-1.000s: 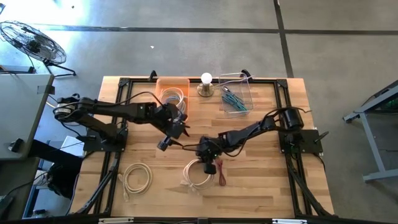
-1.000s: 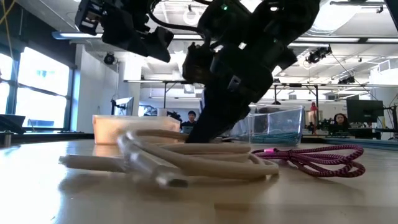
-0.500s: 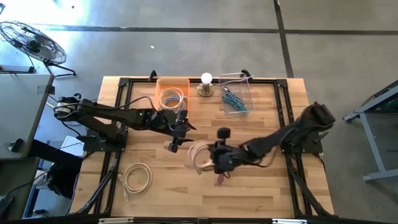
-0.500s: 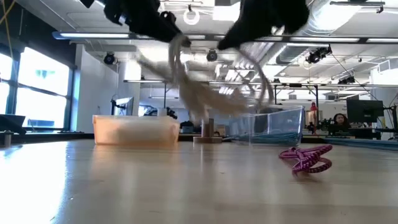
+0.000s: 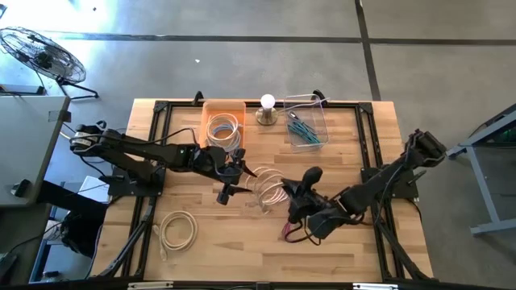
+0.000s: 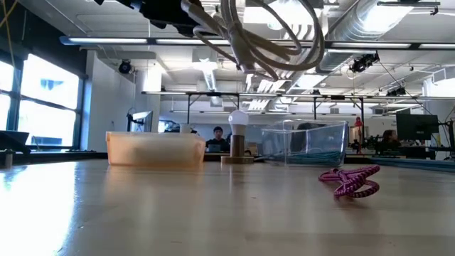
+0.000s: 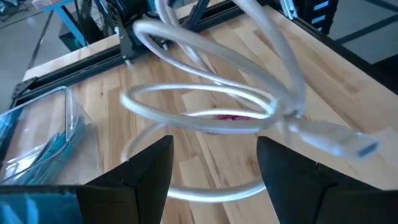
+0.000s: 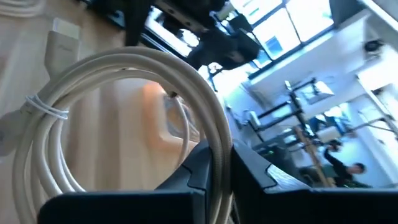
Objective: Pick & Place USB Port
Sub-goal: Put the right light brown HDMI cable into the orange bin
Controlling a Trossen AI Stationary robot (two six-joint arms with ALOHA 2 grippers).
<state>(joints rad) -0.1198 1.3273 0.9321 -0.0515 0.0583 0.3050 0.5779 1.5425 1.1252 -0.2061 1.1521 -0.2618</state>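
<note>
A coiled white USB cable (image 5: 270, 187) hangs in the air over the table's middle; in the low view the coil (image 6: 274, 35) is well above the tabletop. My right gripper (image 5: 289, 196), reaching in from the right, is shut on it. My left gripper (image 5: 235, 180) is open just left of the coil. In its wrist view its fingers (image 7: 214, 149) stand either side of the coil's near edge (image 7: 199, 112), and the plug (image 7: 336, 137) sticks out sideways. Whether it touches the cable I cannot tell. My right gripper pinches the bundled strands of the white coil (image 8: 214, 134) between its two fingers, which lie across the strands. It comes at the coil from the table's right. The coil is lifted clear of the table and stands nearly upright, with a tie band (image 8: 43, 109) around one side.
A pink cable (image 5: 294, 232) lies on the table below my right gripper. Another white coil (image 5: 177, 229) lies near the front left. At the far edge are an orange bin (image 5: 223, 121) holding a white cable, a bulb lamp (image 5: 268, 105) and a clear bin (image 5: 306, 125) of teal cables.
My right gripper has risen with the white coil and drawn back a little toward the right. The coil has come off the table, lifted clear and turned from flat to nearly upright. The pink cable was shifted and turned a little on the table. My left gripper has moved slightly toward the coil.
</note>
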